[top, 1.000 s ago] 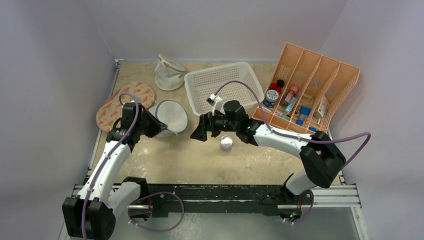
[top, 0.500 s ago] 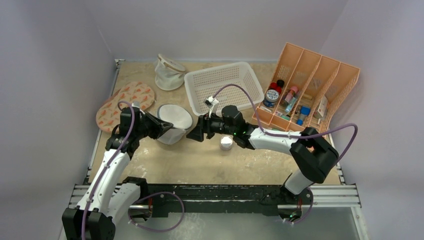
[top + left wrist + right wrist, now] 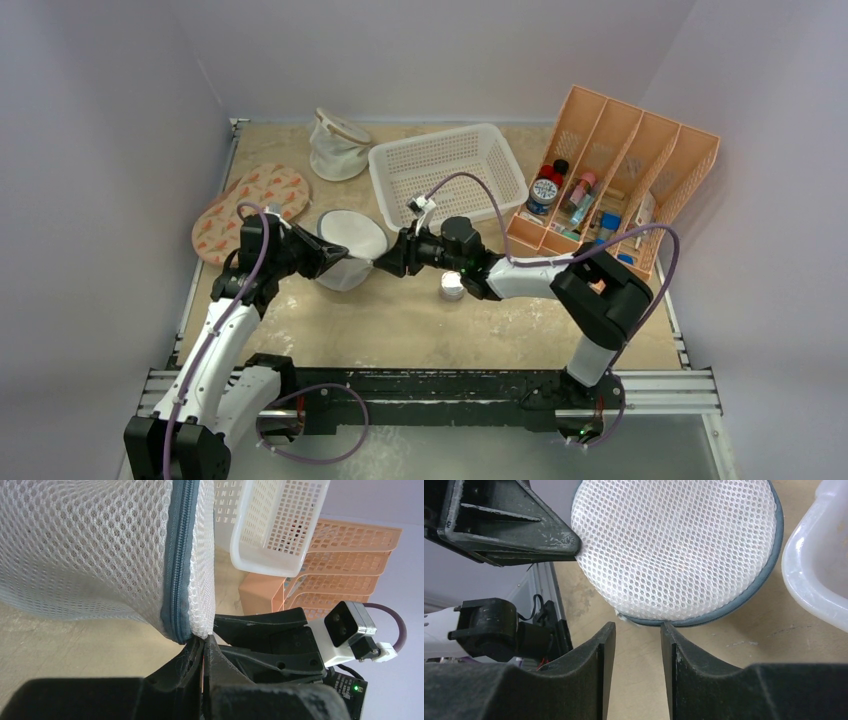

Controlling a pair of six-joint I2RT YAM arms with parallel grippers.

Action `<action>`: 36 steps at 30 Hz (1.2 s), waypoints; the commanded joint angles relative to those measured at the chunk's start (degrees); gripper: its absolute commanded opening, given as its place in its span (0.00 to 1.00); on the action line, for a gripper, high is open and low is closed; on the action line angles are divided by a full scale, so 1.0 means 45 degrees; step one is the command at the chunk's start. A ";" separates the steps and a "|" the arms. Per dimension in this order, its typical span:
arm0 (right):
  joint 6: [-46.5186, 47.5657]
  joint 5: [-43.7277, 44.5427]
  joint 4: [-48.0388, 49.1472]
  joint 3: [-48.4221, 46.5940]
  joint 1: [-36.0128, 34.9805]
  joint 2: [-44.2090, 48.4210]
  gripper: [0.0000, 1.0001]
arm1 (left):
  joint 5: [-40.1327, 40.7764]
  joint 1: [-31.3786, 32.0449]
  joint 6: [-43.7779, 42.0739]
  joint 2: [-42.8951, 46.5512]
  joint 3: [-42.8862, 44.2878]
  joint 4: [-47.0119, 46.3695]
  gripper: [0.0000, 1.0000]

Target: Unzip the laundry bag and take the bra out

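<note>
Your left gripper (image 3: 204, 649) is clamped tight, fingers pressed together on the edge of the laundry bag (image 3: 90, 545), right where the grey-blue zipper rim (image 3: 176, 575) runs down into the pinch. The stretch of zipper you can see there is closed. Your right gripper (image 3: 636, 630) stands partly open, bare table showing in the gap and nothing between the fingers. Its tips sit just short of the bag's rim, facing the round mesh face. From above, the bag is tilted between the two grippers, left of centre on the table (image 3: 400, 320), just in front of the white basket (image 3: 450, 165). A small round jar (image 3: 453, 287) stands right beside your right wrist, and the orange rack (image 3: 640, 150) is well off to the right.
</note>
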State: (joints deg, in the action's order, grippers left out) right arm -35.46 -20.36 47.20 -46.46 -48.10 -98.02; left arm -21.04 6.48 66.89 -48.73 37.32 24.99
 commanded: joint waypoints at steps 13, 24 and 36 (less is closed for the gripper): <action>-0.0904 0.0422 0.2919 0.1358 -0.0288 0.0083 0.47 | -0.0430 -0.0053 0.0256 0.0210 0.0463 -0.0509 0.00; -0.1184 0.0066 0.3566 0.0306 -0.0307 -0.1034 0.48 | -0.0440 -0.0053 0.0348 0.0219 0.0398 -0.0594 0.00; -0.1694 -0.0288 0.4121 0.0003 -0.0511 -0.1363 0.35 | -0.0481 -0.0053 0.0280 0.0154 0.0282 -0.0613 0.00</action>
State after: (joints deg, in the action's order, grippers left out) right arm -41.91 -20.40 60.77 -43.81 -49.65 -103.57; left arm -21.85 6.48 66.94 -48.62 37.32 24.86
